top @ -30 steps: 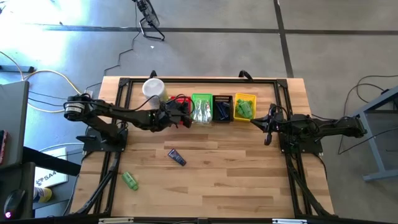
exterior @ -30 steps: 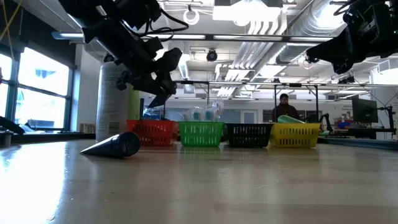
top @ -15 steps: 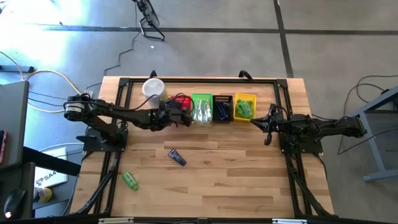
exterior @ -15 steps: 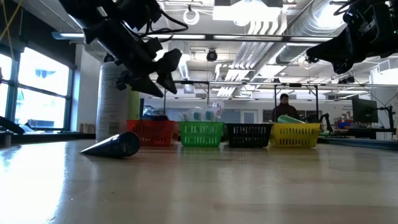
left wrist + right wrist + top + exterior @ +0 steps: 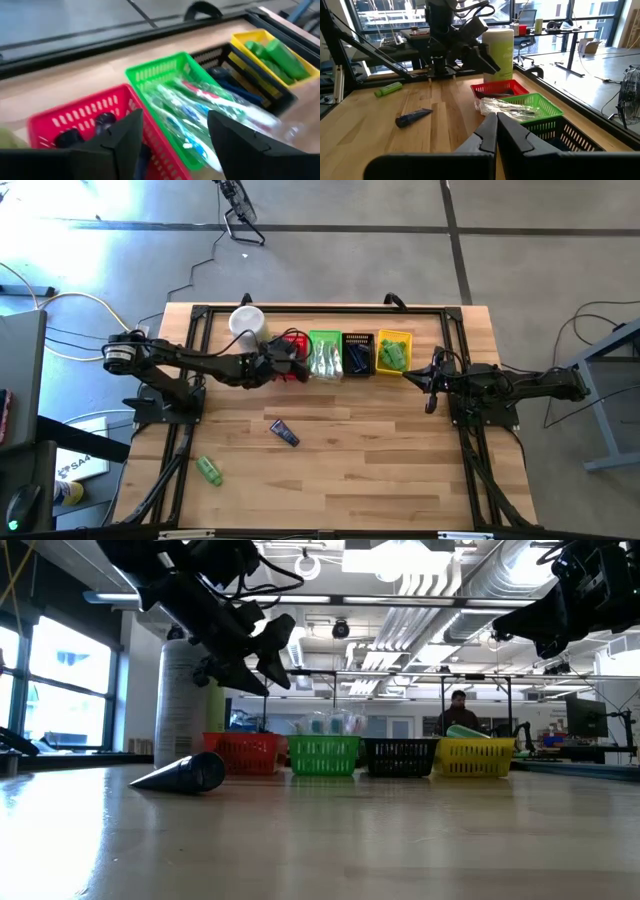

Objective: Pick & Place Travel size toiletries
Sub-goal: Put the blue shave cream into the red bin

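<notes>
Near the top middle of the high view, the left gripper (image 5: pixel 291 364) hangs over the red basket (image 5: pixel 292 343) with its jaws apart and nothing between them. Dark tubes (image 5: pixel 95 125) lie in that red basket, wrapped sticks (image 5: pixel 200 107) fill the green basket (image 5: pixel 324 355), blue pieces sit in the black basket (image 5: pixel 358 353), and green bottles (image 5: pixel 275 55) rest in the yellow basket (image 5: pixel 394 350). Two toiletries lie out on the wooden surface (image 5: pixel 380 460) — one dark tube (image 5: pixel 284 432) in the lower middle and one green bottle (image 5: pixel 209 470) at the lower left. The right gripper (image 5: pixel 430 383) waits at the middle right, jaws together. I count four baskets, one tall white canister (image 5: pixel 247 322) and two loose things; the pieces in the baskets are too crowded to count. What could go wrong — the left arm might bump the canister or drag the red basket as it turns away, since both are close by. The round bottle could also roll off if nudged.
</notes>
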Robot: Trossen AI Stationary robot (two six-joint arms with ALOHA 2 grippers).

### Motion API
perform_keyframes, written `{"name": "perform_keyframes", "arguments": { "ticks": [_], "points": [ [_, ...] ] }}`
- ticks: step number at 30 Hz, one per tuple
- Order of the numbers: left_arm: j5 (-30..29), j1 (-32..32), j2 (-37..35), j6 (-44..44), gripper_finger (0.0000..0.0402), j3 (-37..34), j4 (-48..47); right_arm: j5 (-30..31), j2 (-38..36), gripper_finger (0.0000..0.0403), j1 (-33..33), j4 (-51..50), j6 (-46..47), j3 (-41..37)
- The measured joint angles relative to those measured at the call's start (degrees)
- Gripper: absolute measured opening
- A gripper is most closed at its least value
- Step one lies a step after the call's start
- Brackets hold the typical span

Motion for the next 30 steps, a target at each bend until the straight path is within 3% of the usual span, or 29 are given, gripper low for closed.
{"name": "perform_keyframes", "arguments": {
  "ticks": [8, 15, 24, 30],
  "points": [
    [8.9, -1.4, 0.0, 2.1, 0.0155, 0.0, 0.2, 0.0, 0.0, 0.0003, 0.0, 0.0, 0.0, 0.0],
    [10.6, -5.4, -0.2, 10.5, 0.0115, 0.0, 4.8, -0.2, 0.0, 0.0003, 0.0, 0.0, 0.0, 0.0],
    [19.9, -10.7, -0.2, 27.4, 0.0104, 3.9, 2.7, -0.2, 0.0, 0.0003, 0.0, 0.0, 0.0, 0.0],
    [25.1, -13.0, -0.2, 27.9, 0.0104, 5.9, -4.5, -0.2, 0.0, 0.0002, 0.0, 0.0, 0.0, 0.0]
  ]
}}
